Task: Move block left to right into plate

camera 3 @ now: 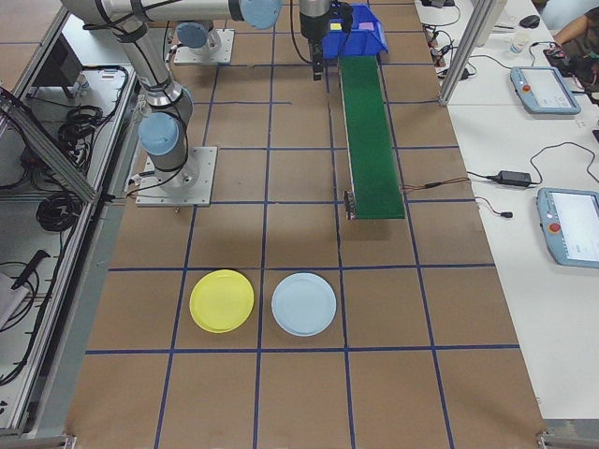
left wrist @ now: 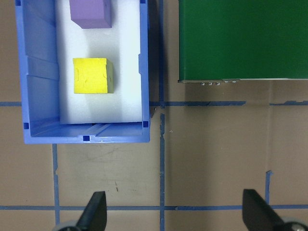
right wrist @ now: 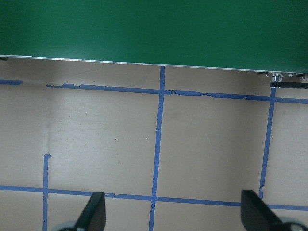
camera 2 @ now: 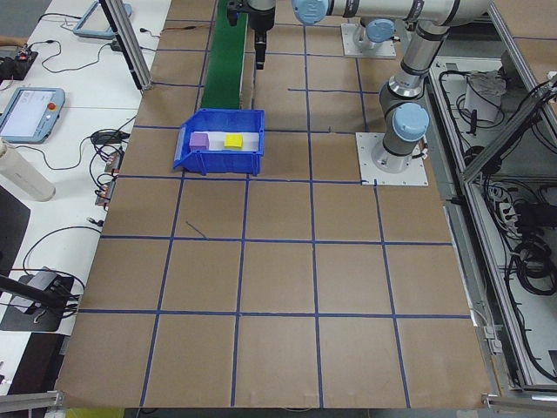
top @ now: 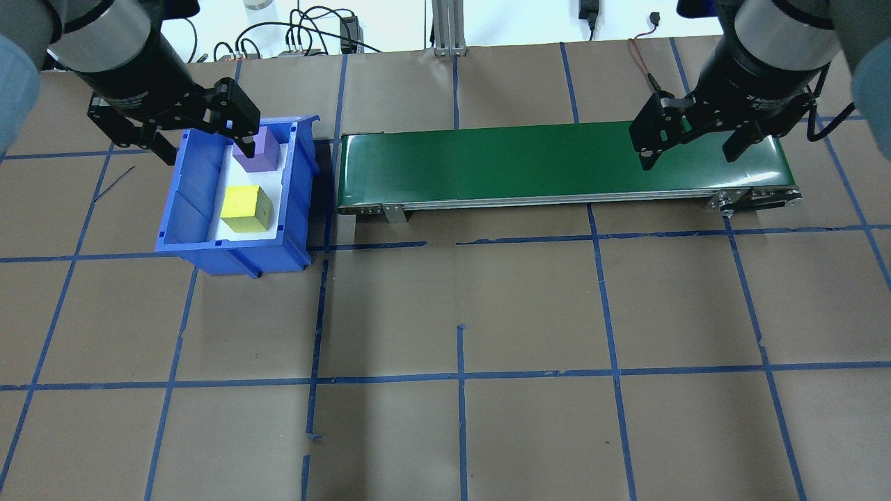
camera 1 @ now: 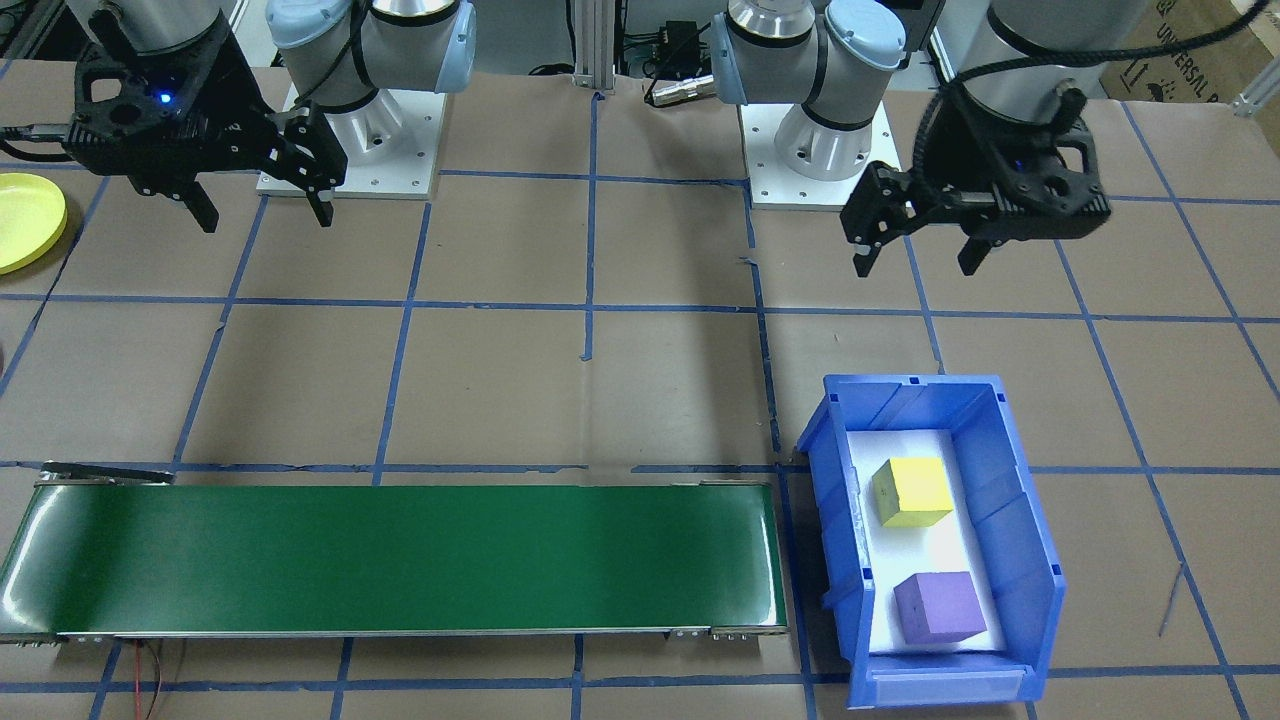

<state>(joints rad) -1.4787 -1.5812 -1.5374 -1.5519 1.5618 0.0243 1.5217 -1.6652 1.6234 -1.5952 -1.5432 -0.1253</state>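
The left gripper [camera 1: 915, 258] is seen hanging above the brown paper-covered table [top: 445, 313], fingers spread wide, nothing held between them. Ahead of it, farther from the robot's base, an open blue plastic bin [camera 1: 1010, 520] with a white liner is found on the table. Two foam cubes are seen inside, apart from each other: a yellow cube [camera 1: 912, 491] nearer the gripper and a purple cube [camera 1: 938, 606] beyond it. Both rest on the liner, clear of the fingers.

A long green conveyor belt [camera 1: 400, 558] is laid just beside the bin, toward the right arm's side.

The right gripper [camera 1: 262, 212] is held above the table near its own end of the belt, also spread wide and empty.

The round, shallow, bright yellow plate [camera 3: 222, 300] is noted well outboard of the right gripper, past the belt's end, flat on the table. A pale blue round plate [camera 3: 304, 304] lies just beside it, not touching.
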